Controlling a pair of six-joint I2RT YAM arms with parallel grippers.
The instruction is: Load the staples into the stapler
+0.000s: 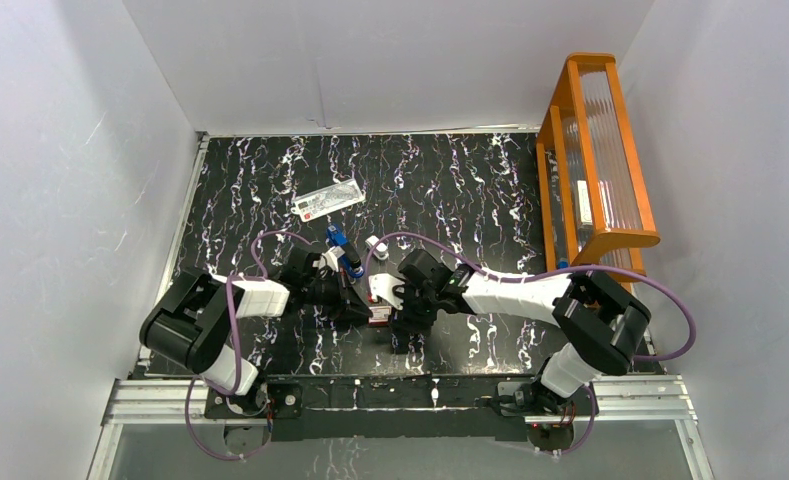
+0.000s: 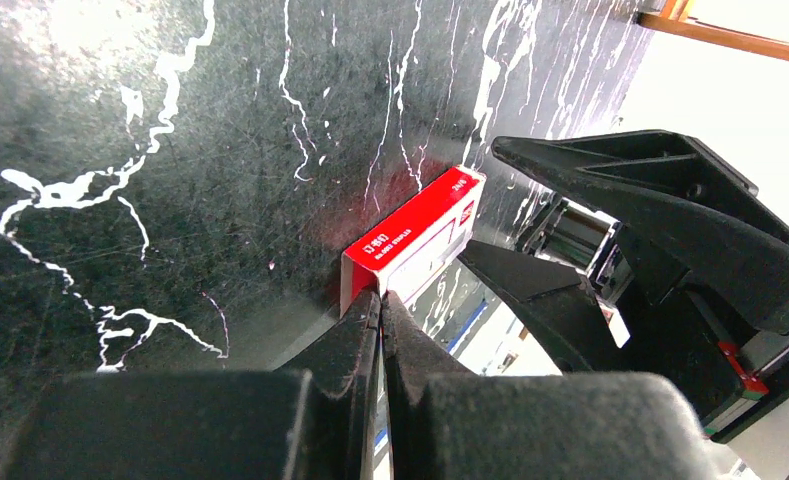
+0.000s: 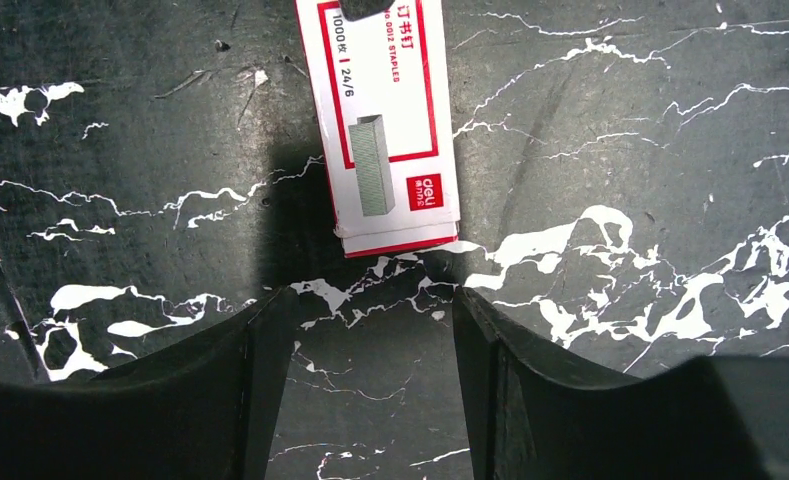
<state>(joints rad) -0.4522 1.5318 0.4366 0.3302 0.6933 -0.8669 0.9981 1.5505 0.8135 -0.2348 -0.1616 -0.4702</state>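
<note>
The red-and-white staples box [image 1: 379, 316] lies flat on the black marble table between my two grippers. In the left wrist view my left gripper [image 2: 380, 297] is shut, its tips meeting at the near end of the box [image 2: 420, 232]. In the right wrist view the box [image 3: 385, 130] lies label up just beyond my right gripper [image 3: 370, 300], which is open and empty; a dark finger tip covers the box's far end. No loose staple strip shows. The small blue stapler [image 1: 340, 242] lies behind the grippers, untouched. Both my left gripper [image 1: 362, 306] and my right gripper [image 1: 394, 302] show in the top view.
A flat clear packet with a white-and-red label [image 1: 328, 200] lies further back on the table. A small white piece [image 1: 375, 243] lies right of the stapler. An orange rack with ribbed clear panels [image 1: 595, 150] stands along the right side. White walls enclose the table.
</note>
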